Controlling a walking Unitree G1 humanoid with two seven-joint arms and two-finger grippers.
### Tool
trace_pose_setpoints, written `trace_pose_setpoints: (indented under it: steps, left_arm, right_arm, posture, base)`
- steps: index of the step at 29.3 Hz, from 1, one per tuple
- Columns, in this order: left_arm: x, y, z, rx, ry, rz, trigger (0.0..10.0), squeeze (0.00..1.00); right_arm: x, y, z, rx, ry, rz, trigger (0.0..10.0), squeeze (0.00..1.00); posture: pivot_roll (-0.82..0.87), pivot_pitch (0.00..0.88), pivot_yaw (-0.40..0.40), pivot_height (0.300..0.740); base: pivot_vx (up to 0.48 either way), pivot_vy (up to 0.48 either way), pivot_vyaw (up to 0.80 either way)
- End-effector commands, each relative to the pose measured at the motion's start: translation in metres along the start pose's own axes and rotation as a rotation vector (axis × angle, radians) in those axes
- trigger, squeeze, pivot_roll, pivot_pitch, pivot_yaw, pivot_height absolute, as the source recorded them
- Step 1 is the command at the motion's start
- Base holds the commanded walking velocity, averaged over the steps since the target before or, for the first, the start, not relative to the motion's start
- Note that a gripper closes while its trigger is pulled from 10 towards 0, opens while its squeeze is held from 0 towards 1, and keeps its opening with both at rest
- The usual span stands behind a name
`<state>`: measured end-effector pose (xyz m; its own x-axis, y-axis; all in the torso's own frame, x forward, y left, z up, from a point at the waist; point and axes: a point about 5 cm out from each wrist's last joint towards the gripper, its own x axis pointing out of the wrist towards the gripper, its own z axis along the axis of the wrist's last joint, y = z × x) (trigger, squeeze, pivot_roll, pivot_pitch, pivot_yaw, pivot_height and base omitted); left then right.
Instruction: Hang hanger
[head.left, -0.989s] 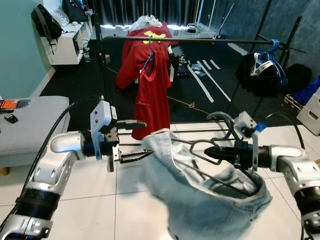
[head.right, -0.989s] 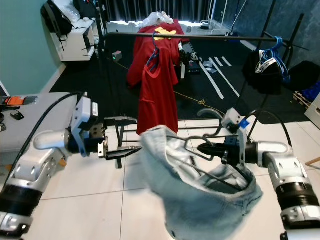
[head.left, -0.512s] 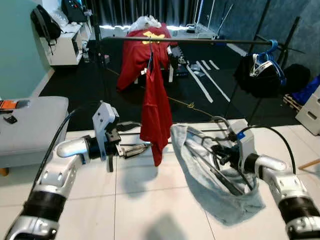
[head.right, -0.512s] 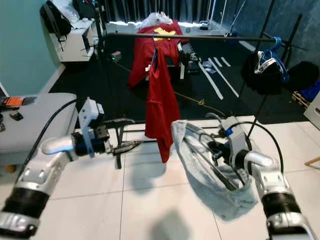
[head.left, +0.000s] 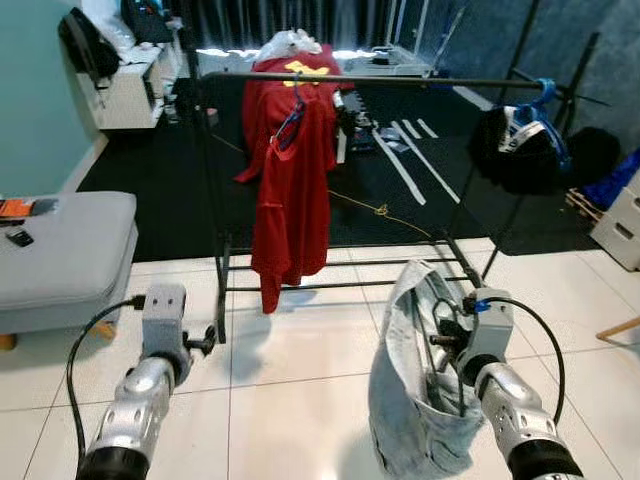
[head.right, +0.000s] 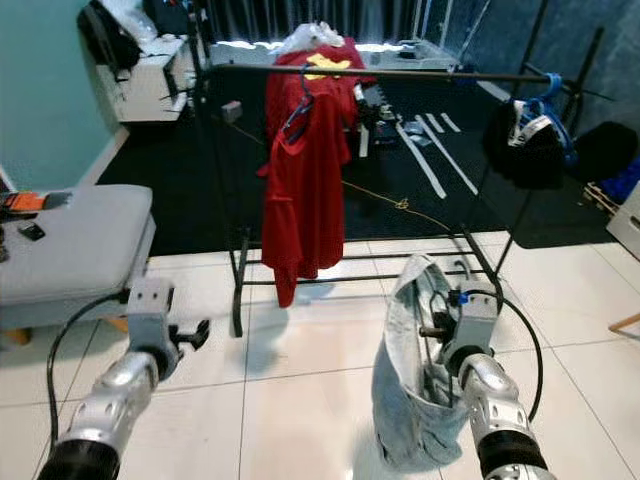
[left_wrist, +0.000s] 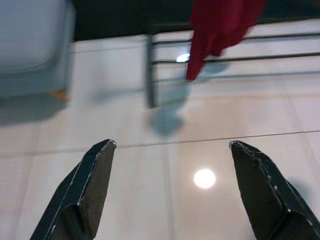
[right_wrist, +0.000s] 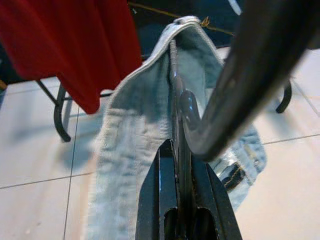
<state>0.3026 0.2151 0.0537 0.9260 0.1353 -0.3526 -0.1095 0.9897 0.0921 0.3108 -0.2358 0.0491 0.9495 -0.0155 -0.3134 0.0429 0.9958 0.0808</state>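
Note:
My right gripper (head.left: 441, 341) is low at the right, shut on a dark metal hanger (right_wrist: 181, 120). The hanger's thick hook (right_wrist: 245, 75) curves close past the wrist camera. A pale blue denim garment (head.left: 410, 400) hangs from the hanger, draped straight down toward the tiles. Ahead stands a black clothes rack whose top rail (head.left: 400, 82) is well above and beyond the gripper. A red garment (head.left: 290, 190) hangs on the rail's left part. My left gripper (left_wrist: 171, 145) is low at the left, open and holding nothing, pointing over the white floor.
A black bag with a blue hanger (head.left: 522, 140) hangs at the rail's right end. A grey padded bench (head.left: 60, 260) stands at the left and a white shelf (head.left: 130, 85) at the far left. A white box (head.left: 625, 220) sits at the right edge.
Both arms have dropped and drawn back toward me. The denim, spread out and held high before, now hangs straight down. The left gripper no longer reaches toward the garment.

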Motion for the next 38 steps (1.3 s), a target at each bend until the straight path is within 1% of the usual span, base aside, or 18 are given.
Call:
trace_pose_setpoints:
  steps: [1,2,3,4,6,7,8,9,10,12,14,18,24,26,28,29,31,38]
  left_arm:
    - [-0.002,-0.010,-0.015,-0.057,0.021,-0.069,10.0,0.00]
    - [-0.002,-0.010,-0.015,-0.057,0.021,-0.069,10.0,0.00]
    - [-0.003,-0.014,-0.018,-0.092,0.017,-0.096,10.0,0.00]
    - [-0.003,-0.014,-0.018,-0.092,0.017,-0.096,10.0,0.00]
    - [-0.006,-0.019,-0.018,-0.101,-0.003,-0.112,10.0,0.00]
    - [-0.008,-0.025,-0.017,-0.092,-0.036,-0.122,10.0,0.00]
    - [-0.008,-0.025,-0.017,-0.092,-0.036,-0.122,10.0,0.00]
    - [-0.010,-0.033,-0.015,-0.075,-0.062,-0.140,10.0,0.00]
    - [-0.010,-0.033,-0.015,-0.075,-0.062,-0.140,10.0,0.00]
    - [-0.012,-0.042,-0.012,-0.043,-0.075,-0.188,10.0,0.00]
    - [-0.012,-0.045,-0.011,-0.031,-0.077,-0.201,10.0,0.00]
    - [-0.011,-0.048,-0.010,-0.022,-0.099,-0.212,10.0,0.00]
    - [-0.011,-0.051,-0.009,-0.005,-0.114,-0.220,10.0,0.00]
    - [-0.013,-0.054,-0.002,0.009,-0.147,-0.253,10.0,0.00]
    - [-0.013,-0.054,-0.002,0.009,-0.147,-0.253,10.0,0.00]
    - [-0.014,-0.057,0.002,0.012,-0.160,-0.278,10.0,0.00]
    - [-0.014,-0.057,0.002,0.015,-0.162,-0.285,10.0,0.00]
    - [-0.012,-0.063,0.012,0.000,-0.188,-0.311,10.0,0.00]
  right_arm:
    - [0.003,0.015,0.002,-0.045,-0.032,0.025,10.0,0.00]
    - [0.003,0.015,0.002,-0.045,-0.032,0.025,10.0,0.00]
    - [0.003,0.018,0.000,-0.049,-0.034,0.027,10.0,0.00]
    - [0.003,0.018,0.000,-0.049,-0.034,0.027,10.0,0.00]
    - [0.002,0.019,-0.001,-0.053,-0.041,0.018,10.0,0.00]
    - [0.001,0.019,-0.003,-0.052,-0.047,0.008,10.0,0.00]
    - [0.001,0.019,-0.003,-0.052,-0.047,0.008,10.0,0.00]
    - [0.000,0.020,-0.006,-0.050,-0.057,-0.007,10.0,0.00]
    - [0.000,0.020,-0.006,-0.050,-0.057,-0.007,10.0,0.00]
    - [0.000,0.021,-0.007,-0.049,-0.065,-0.006,10.0,0.00]
    - [0.001,0.022,-0.006,-0.051,-0.069,-0.007,10.0,0.00]
    - [0.003,0.020,0.000,-0.052,-0.092,-0.051,10.0,0.00]
    - [0.004,0.019,0.002,-0.054,-0.096,-0.047,10.0,0.00]
    - [0.003,0.014,0.005,-0.056,-0.108,-0.060,10.0,0.00]
    - [0.003,0.014,0.005,-0.056,-0.108,-0.060,10.0,0.00]
    - [0.003,0.008,0.008,-0.039,-0.125,-0.083,10.0,0.00]
    - [0.003,0.007,0.009,-0.034,-0.132,-0.087,10.0,0.00]
    - [0.006,0.011,0.016,-0.035,-0.154,-0.068,10.0,0.00]
  posture:
    - [0.01,0.030,-0.030,0.740]
    - [0.01,0.030,-0.030,0.740]
    - [0.01,0.030,-0.030,0.740]
    - [0.01,0.030,-0.030,0.740]
    - [0.01,0.033,-0.031,0.740]
    - [0.00,0.032,-0.031,0.740]
    - [0.00,0.032,-0.031,0.740]
    - [0.00,0.034,-0.033,0.740]
    - [0.00,0.034,-0.033,0.740]
    - [0.01,0.038,-0.039,0.740]
    - [0.01,0.038,-0.039,0.740]
    - [0.00,0.032,-0.043,0.740]
    - [0.01,0.030,-0.051,0.740]
    - [0.01,0.025,-0.050,0.740]
    - [0.01,0.025,-0.050,0.740]
    - [0.01,0.014,-0.048,0.740]
    - [0.01,0.014,-0.048,0.740]
    - [0.02,0.000,-0.056,0.740]
  base:
    - [0.000,0.000,0.00]
    - [0.000,0.000,0.00]
    - [0.000,0.000,0.00]
    - [0.000,0.000,0.00]
    - [0.000,0.000,0.00]
    - [0.000,0.000,0.00]
    - [0.000,0.000,0.00]
    - [0.000,0.000,0.00]
    - [0.000,0.000,0.00]
    - [0.000,0.000,0.00]
    - [0.000,0.000,0.00]
    - [0.000,0.000,0.00]
    - [0.000,0.000,0.00]
    - [0.000,0.000,0.00]
    - [0.000,0.000,0.00]
    - [0.000,0.000,0.00]
    - [0.000,0.000,0.00]
    - [0.250,0.000,0.00]
